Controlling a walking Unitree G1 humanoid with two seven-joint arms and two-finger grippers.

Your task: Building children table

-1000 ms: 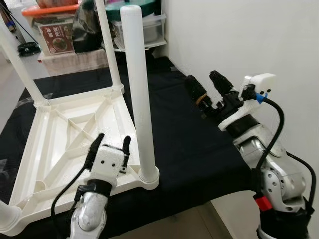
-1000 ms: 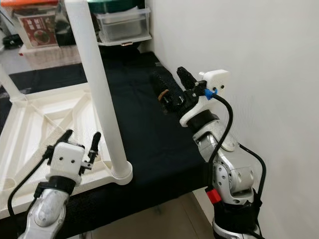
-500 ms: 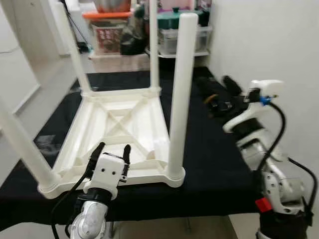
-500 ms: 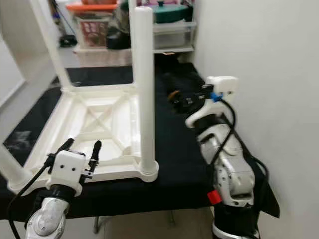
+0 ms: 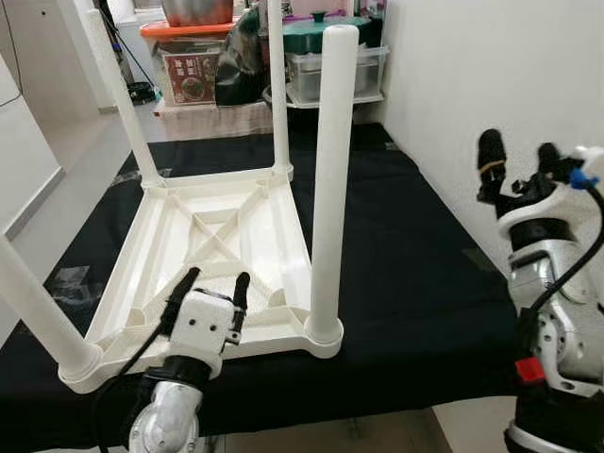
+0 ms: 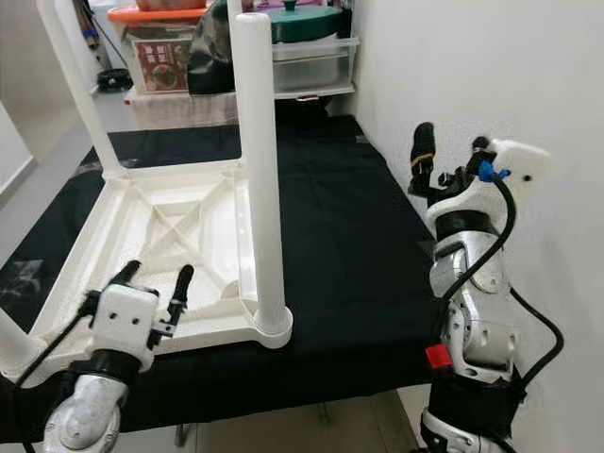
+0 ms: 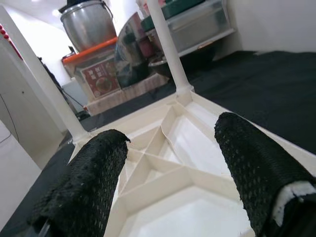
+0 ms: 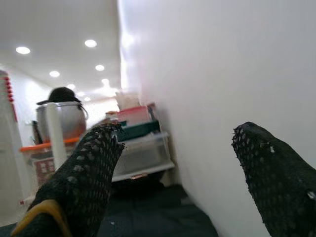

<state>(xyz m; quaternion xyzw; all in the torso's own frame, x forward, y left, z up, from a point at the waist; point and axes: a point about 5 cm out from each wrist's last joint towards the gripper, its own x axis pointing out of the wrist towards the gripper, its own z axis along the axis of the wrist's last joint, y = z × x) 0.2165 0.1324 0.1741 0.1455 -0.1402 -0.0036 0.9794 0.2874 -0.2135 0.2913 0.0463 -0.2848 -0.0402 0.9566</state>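
Observation:
A white plastic children's table (image 5: 212, 241) lies upside down on a black cloth (image 5: 406, 245). Its round legs stand upward: the near right leg (image 5: 327, 179), the far right leg (image 5: 277, 90), the far left leg (image 5: 120, 99) and the near left leg (image 5: 33, 307). My left gripper (image 5: 209, 286) hovers open at the tabletop's near edge, just left of the near right leg, with nothing between its fingers (image 7: 247, 163). My right gripper (image 5: 517, 156) is raised by the white wall, fingers pointing up, open and empty. In the right wrist view it (image 8: 177, 131) faces the wall and shelves.
Storage boxes (image 5: 193, 66), a clear bin with a green lid (image 5: 326, 57) and a steel pot (image 7: 89, 24) stand behind the cloth. The white wall (image 5: 472, 66) runs close along the right. Floor (image 5: 66, 142) lies to the left beyond the cloth's edge.
The whole picture shifted as the camera moved. My right gripper moved from over the black cloth to upright beside the wall. The left gripper stays at the tabletop's near edge.

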